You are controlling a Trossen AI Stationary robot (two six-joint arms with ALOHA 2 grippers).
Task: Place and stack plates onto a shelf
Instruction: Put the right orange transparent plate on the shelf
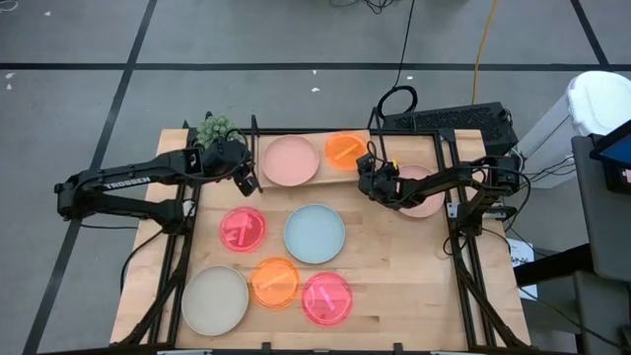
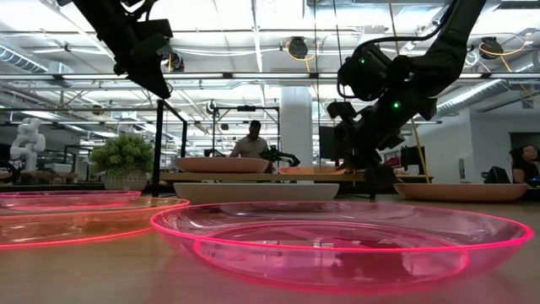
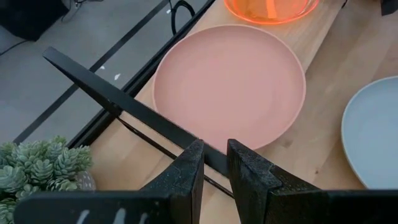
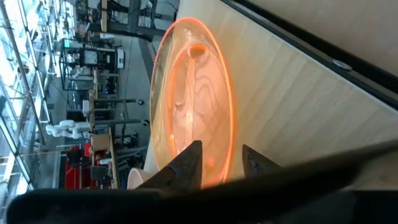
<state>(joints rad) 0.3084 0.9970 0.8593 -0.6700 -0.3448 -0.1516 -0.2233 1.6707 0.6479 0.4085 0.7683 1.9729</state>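
We are putting plates on the shelf (image 1: 340, 170) at the far side of the table. Two plates are sitting on it now: a big pale pink plate (image 1: 290, 160) and a small orange plate (image 1: 345, 149) to its right.

Our right gripper (image 1: 367, 180) is hanging just beside the orange plate. Its fingers are a little apart, and in the right wrist view the plate's rim lies right at the gap between them. We think we are letting it go, but we cannot tell for sure if they are pinching it or not.

Our left gripper (image 1: 246, 180) is waiting over the shelf's left end. Its fingers are close together with a thin gap, and it is holding nothing.

Six plates are left, we think. Another pale pink plate (image 1: 426, 197) is lying under the right arm. A light blue plate (image 1: 315, 234), a cream plate (image 1: 215, 301), two neon pink plates (image 1: 243, 228) and another orange plate (image 1: 275, 282) are lying nearer to us.
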